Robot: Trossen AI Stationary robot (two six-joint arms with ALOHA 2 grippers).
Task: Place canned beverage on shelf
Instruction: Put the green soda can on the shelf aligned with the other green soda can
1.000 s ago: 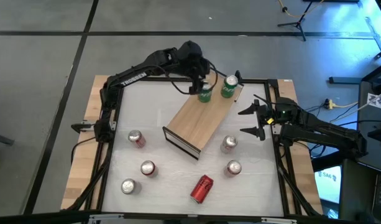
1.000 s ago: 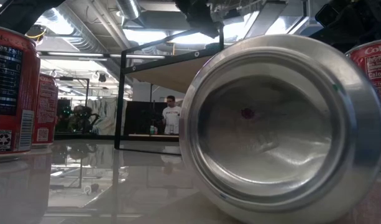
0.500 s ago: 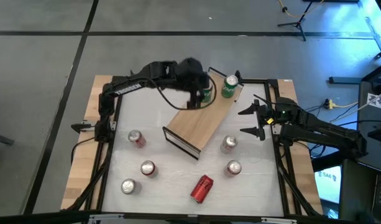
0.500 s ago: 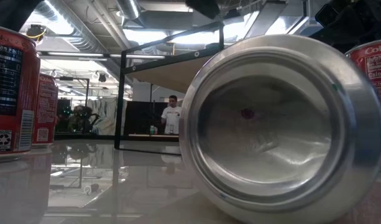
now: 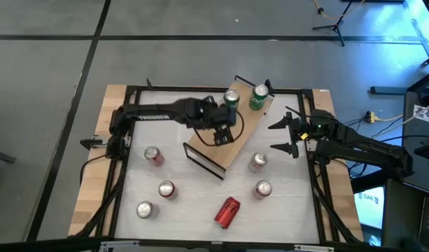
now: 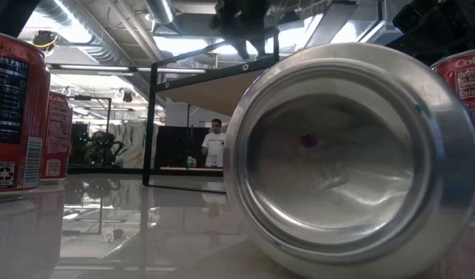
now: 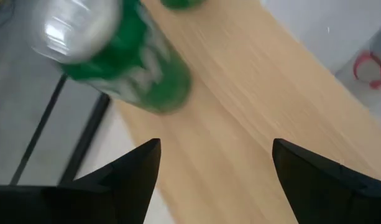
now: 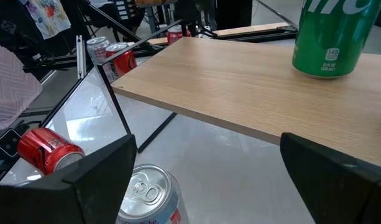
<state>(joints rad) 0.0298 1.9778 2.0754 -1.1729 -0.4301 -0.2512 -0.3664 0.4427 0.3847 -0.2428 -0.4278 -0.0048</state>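
While the left gripper (image 5: 224,133) hangs part-open and empty over the shelf (image 5: 224,140), two green cans (image 5: 231,98) stand at its 12 o'clock end. Cans: rigid, slick; grasp mid-wall. Right gripper (image 5: 284,136) wide, empty.

Lying diagonally across upper centre of table (image 5: 200,182) in the high view: shelf (image 5: 231,136), with two cans (image 5: 231,98) (image 5: 259,97) on its upper end. Over shelf middle: left gripper (image 5: 224,131), empty. Right of shelf: right gripper (image 5: 284,135). Lower half: six loose cans, one toppled (image 5: 227,212) at lower centre.
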